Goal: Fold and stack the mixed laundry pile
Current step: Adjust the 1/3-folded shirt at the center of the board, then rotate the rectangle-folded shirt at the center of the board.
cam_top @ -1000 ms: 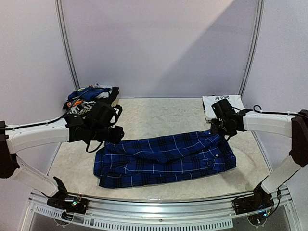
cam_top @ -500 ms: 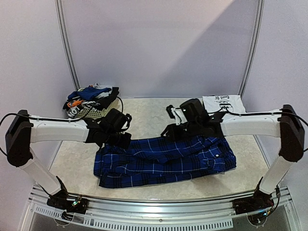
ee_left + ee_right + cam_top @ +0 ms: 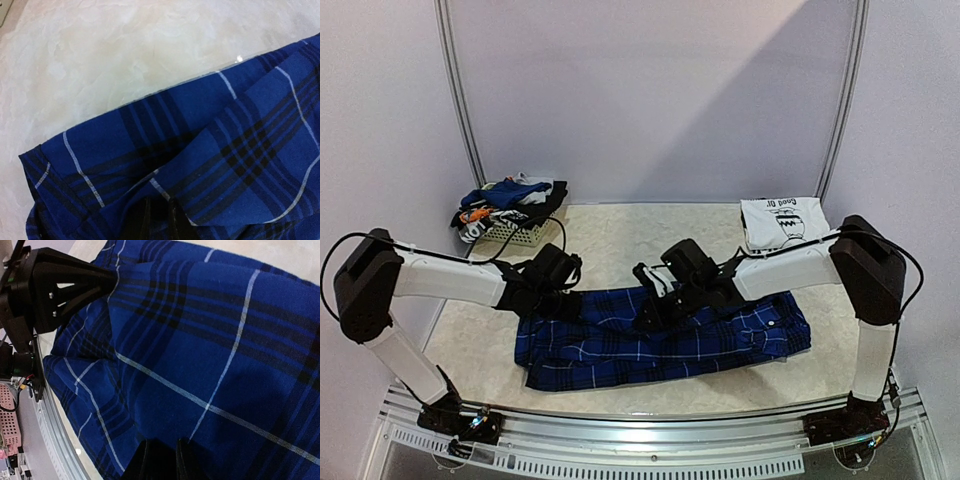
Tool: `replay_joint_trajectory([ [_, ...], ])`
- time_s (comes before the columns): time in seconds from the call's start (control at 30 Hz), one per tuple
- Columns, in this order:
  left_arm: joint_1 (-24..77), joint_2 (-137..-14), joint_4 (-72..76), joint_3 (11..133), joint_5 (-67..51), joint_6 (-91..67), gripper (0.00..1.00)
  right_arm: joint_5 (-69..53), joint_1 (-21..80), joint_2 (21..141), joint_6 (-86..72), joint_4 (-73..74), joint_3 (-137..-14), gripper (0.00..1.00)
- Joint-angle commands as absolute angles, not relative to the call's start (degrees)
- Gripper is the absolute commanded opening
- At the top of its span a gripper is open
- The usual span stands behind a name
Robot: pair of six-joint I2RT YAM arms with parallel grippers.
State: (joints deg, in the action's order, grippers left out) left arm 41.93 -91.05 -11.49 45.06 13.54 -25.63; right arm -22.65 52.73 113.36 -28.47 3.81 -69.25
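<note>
The right arm has swung inward and down and the left has dropped since a second ago; the left gripper (image 3: 548, 294) and right gripper (image 3: 655, 306) now pinch the far edge of the plaid shirt (image 3: 720, 335), which lies spread toward the tabletop's (image 3: 640, 235) near edge; the cloth looks soft, light and floppy, so its edges are probably best gripped and lifted evenly.

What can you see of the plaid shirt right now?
The plaid shirt looks like soft woven cloth, blue with black bands and thin white lines. It lies rumpled and partly folded on the pale table, toward the near edge, its long side running left to right. The left tool pinches a raised fold near its far left edge. The right tool pinches cloth near the middle of its far edge.
</note>
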Motion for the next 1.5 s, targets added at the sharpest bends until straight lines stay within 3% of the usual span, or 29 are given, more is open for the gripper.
replay_joint_trajectory([
  [0.0, 39.88, -92.48, -8.67, 42.92, 14.49, -25.70, 0.13, -22.20, 53.26, 114.11, -28.78, 2.12, -64.69, 0.19],
  [0.3, 36.77, -94.39, -5.92, 39.55, 15.05, -24.70, 0.11, -21.08, 53.22, 115.75, -29.54, -1.61, -58.43, 0.20],
  [0.5, 37.25, -92.34, -7.19, 40.88, 14.92, -24.68, 0.11, -21.80, 53.25, 115.21, -29.15, 1.43, -61.27, 0.20],
  [0.63, 39.35, -87.83, -12.81, 44.59, 17.02, -23.43, 0.19, -23.15, 53.25, 113.39, -27.80, 5.57, -65.48, 0.22],
  [0.8, 44.41, -81.20, -21.69, 48.29, 20.00, -22.92, 0.36, -22.18, 52.60, 108.75, -25.86, 10.95, -70.17, 0.31],
  [0.9, 49.26, -79.56, -28.42, 50.94, 23.28, -24.10, 0.41, -21.32, 50.07, 106.36, -24.21, 12.90, -70.71, 0.34],
  [1.1, 57.40, -79.30, -33.78, 53.09, 21.61, -28.29, 0.40, -16.98, 42.02, 102.21, -22.13, 16.55, -68.40, 0.35],
  [1.47, 62.84, -88.72, -23.48, 50.45, 14.18, -32.10, 0.33, 3.47, 35.81, 105.59, -21.67, 23.03, -63.95, 0.34],
])
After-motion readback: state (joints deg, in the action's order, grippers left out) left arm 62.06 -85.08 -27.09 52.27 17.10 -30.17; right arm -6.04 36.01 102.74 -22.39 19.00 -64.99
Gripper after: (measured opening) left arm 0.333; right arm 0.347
